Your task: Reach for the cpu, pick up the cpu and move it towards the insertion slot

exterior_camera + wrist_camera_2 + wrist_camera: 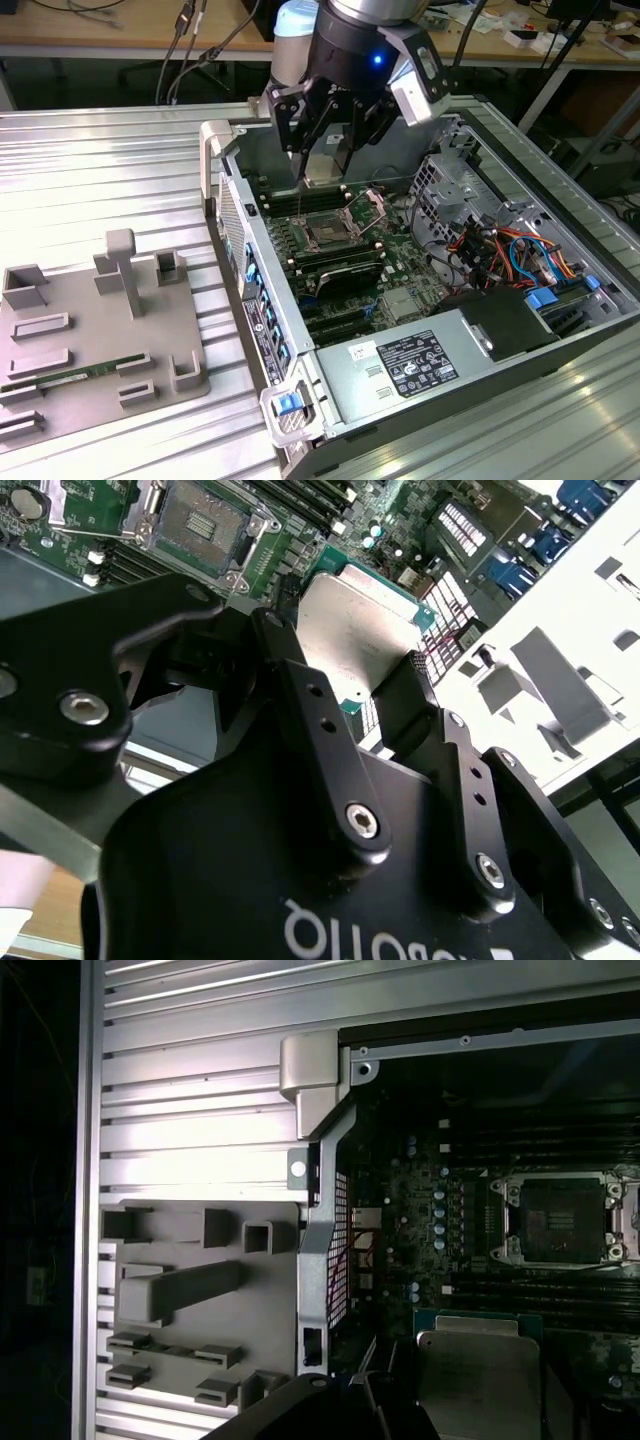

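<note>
1. The gripper (pixel 355 695) has its black fingers (pixel 405 705) clamped on the cpu (pixel 355 620).
2. The insertion slot (pixel 200 525) sits open on the green motherboard (pixel 60 515), apart from the chip.

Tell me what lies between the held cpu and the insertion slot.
Nothing solid: in the exterior view the cpu, shut in the tool, hangs above the motherboard, with open air down to the insertion slot.
</note>
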You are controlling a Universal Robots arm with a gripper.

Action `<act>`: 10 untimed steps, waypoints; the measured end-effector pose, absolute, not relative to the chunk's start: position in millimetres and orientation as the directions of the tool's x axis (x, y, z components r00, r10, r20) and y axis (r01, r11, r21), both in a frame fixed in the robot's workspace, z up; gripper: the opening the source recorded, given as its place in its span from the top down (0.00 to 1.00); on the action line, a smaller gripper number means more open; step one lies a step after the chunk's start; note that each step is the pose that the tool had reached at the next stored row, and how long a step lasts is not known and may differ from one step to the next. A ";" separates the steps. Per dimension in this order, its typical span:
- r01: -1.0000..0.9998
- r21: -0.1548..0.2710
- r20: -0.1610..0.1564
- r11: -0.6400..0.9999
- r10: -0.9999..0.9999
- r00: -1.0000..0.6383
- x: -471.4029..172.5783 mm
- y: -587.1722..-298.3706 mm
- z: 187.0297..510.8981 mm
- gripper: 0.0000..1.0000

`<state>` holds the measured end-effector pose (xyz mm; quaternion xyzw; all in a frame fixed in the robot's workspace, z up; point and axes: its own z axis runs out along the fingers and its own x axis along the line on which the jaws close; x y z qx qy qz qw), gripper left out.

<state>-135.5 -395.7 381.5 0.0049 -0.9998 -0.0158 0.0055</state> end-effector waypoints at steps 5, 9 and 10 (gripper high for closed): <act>-0.010 0.032 0.011 0.999 -0.010 -1.000 -132.3 -394.6 381.5 0.45; -0.010 0.032 0.011 0.999 -0.010 -1.000 -127.5 -393.9 381.5 0.45; -0.010 0.032 0.011 0.999 -0.010 -1.000 -126.4 -393.8 381.5 0.45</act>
